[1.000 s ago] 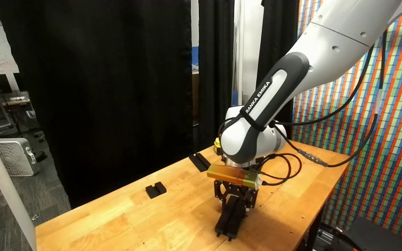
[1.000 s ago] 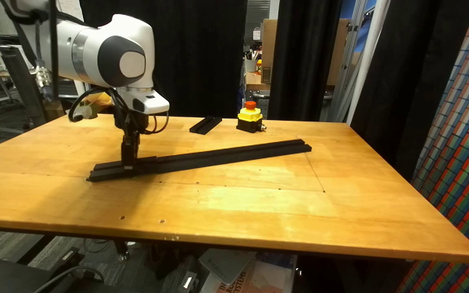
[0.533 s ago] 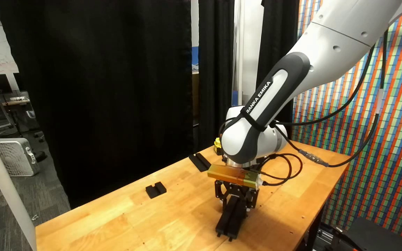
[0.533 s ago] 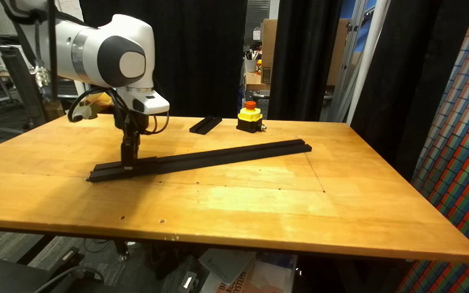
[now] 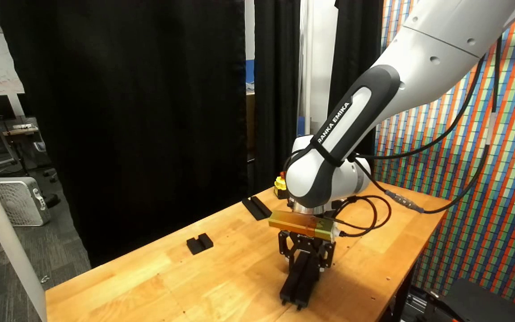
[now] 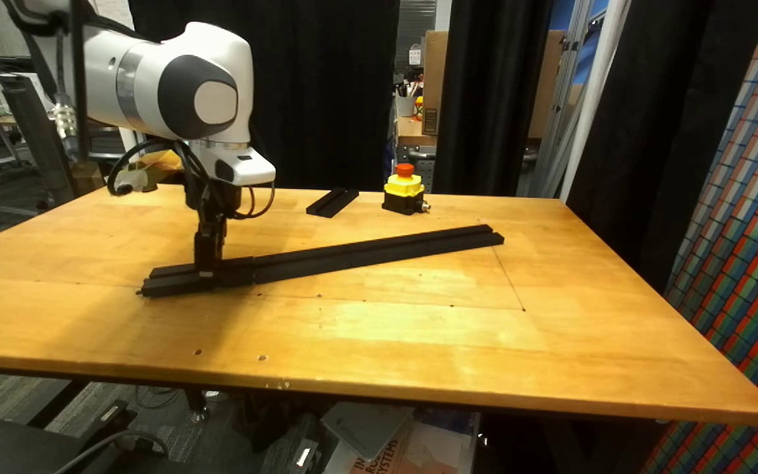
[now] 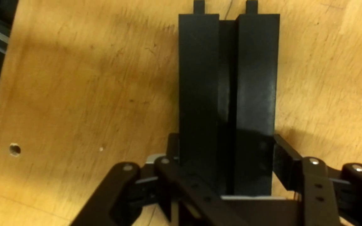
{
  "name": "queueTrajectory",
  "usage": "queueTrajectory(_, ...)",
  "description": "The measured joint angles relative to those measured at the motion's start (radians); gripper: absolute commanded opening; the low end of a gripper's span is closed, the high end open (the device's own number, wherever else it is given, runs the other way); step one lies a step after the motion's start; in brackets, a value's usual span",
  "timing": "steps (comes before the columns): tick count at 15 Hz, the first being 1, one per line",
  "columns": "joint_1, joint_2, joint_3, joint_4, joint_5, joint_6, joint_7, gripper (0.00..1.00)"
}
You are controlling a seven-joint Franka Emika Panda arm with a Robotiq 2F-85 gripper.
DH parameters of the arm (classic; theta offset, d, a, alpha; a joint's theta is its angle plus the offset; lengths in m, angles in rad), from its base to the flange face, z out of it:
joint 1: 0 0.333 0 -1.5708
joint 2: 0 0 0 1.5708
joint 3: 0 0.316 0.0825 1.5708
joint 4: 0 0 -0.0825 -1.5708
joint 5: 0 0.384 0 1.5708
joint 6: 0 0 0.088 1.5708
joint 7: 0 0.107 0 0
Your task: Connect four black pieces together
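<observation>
Held bar [image 5: 299,284]: sitting, with the gripper [image 7: 225,141], slightly farther right in an exterior view than half a second ago; it is lying groove-up, on the table [image 6: 418,349] or just above it, I cannot tell which.
Jaws: pressing in on both long sides, clamped on the held bar.
Pegs [image 7: 199,7]: projecting as a pair from the bar's free end.
Long strip [image 6: 379,251]: stretching away from the bar's opposite end, keeping its earlier position.
Joint [image 6: 254,270]: showing its seam more clearly than half a second ago, the bar's end now sitting slightly lower in the frame; whether the two are locking, I cannot tell.
Stop button [image 5: 280,185]: letting its red top peek out beside the arm [image 5: 391,100], hidden there half a second ago.
Short slab [image 6: 333,203]: lying near the stop button, unmoved.
Small block [image 5: 200,244]: resting near a table edge, also unmoved.
</observation>
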Motion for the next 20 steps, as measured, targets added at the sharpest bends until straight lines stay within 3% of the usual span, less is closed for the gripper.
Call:
queueTrajectory(10, -0.01, -0.009, -0.005, -0.004, 0.002, -0.022, -0.02, 0.45)
queueTrajectory(20, -0.049, -0.008, -0.006, -0.004, 0.049, -0.019, -0.153, 0.45)
